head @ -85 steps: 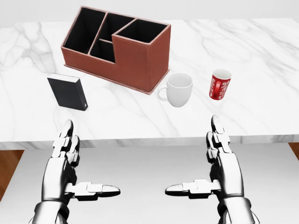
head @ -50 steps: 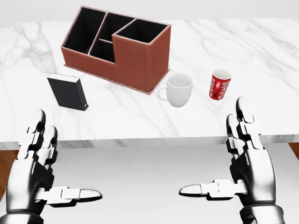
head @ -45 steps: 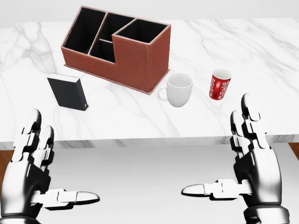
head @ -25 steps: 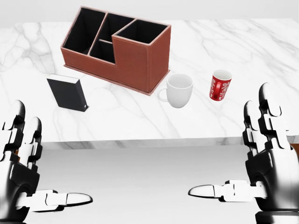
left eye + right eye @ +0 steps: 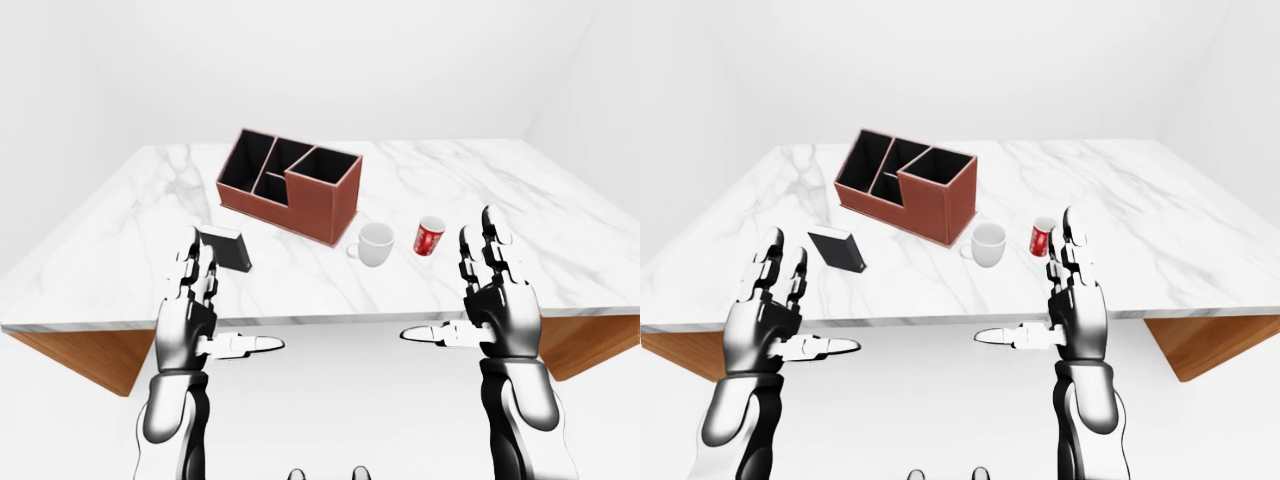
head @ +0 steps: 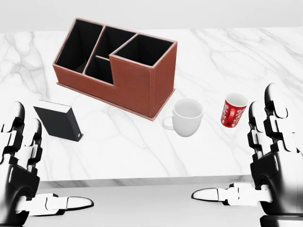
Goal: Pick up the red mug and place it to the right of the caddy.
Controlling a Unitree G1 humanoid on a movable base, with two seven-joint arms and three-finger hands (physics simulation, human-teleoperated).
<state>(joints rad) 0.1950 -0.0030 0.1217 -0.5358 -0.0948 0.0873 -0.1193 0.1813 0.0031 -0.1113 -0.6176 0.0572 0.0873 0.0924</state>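
The red mug [image 6: 233,110] with a white pattern stands upright on the white marble table [image 6: 142,151], to the right of a white mug. The brown caddy [image 6: 137,87], with several black compartments, stands upper left of both mugs. My right hand [image 6: 239,156] is open at the lower right, fingers up and thumb pointing left. It is just below and right of the red mug, apart from it. My left hand [image 6: 52,163] is open and empty at the lower left, thumb pointing right.
A white mug [image 6: 188,117] stands between the caddy and the red mug. A black box [image 6: 57,122] leans on the table left of the caddy, above my left hand. The table's near edge [image 6: 142,182] runs between my hands. White walls surround the table.
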